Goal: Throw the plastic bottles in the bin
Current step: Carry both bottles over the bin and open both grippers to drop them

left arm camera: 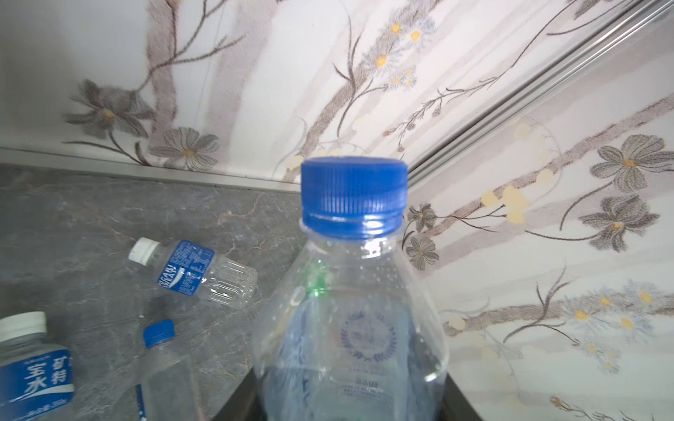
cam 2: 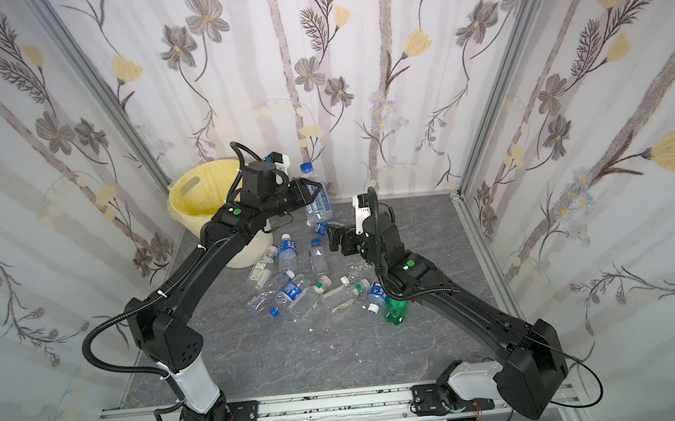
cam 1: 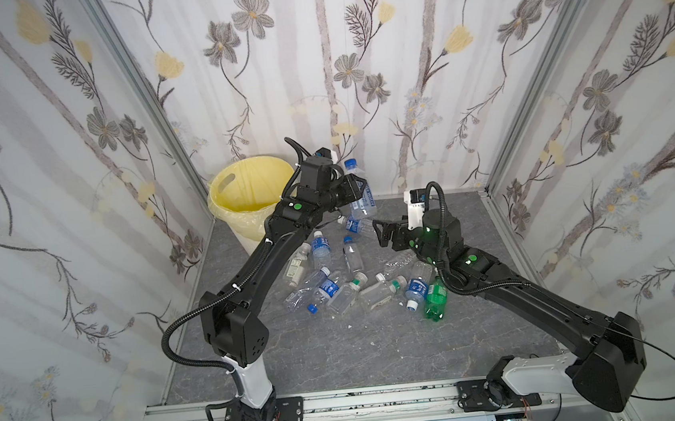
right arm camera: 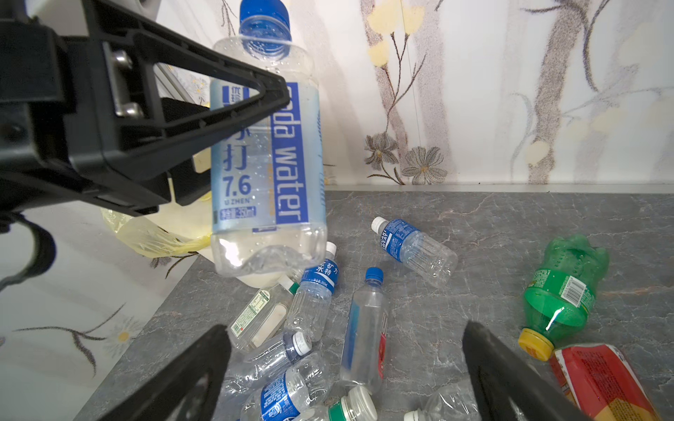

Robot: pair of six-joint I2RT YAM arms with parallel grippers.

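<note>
left hand [cam 1: 361, 188]: clamped on the label band of a clear soda water bottle [right arm camera: 266, 164], with one finger [right arm camera: 226, 94] across the front of the label. the bottle is upright, blue cap up, and raised clear of the table [cam 1: 339, 344]. it sits just beside the bin's right side, not over its mouth.

right hand [cam 1: 380, 233]: jaws spread wide, nothing between them. it hangs low over the far end of the heap, pointing toward the held bottle but apart from it.

bin [cam 1: 236, 174]: round, cream-white, lined with a pale yellow bag, standing at the table's far left corner. its inside is partly hidden by the left arm.

loose bottles [cam 1: 346, 279]: about a dozen lying on their sides mid-table between the two arms. most are clear with blue labels and blue or white caps.

- white-capped bottle [right arm camera: 412, 248]: lies alone nearest the back wall.
- green bottle [cam 1: 435, 296]: at the heap's right edge, partly under the right arm.
- yellow-capped green bottle [right arm camera: 561, 288]: on its side, seen in the right wrist view.
- red-orange labelled bottle [right arm camera: 598, 379]: just beside that yellow cap.
</note>
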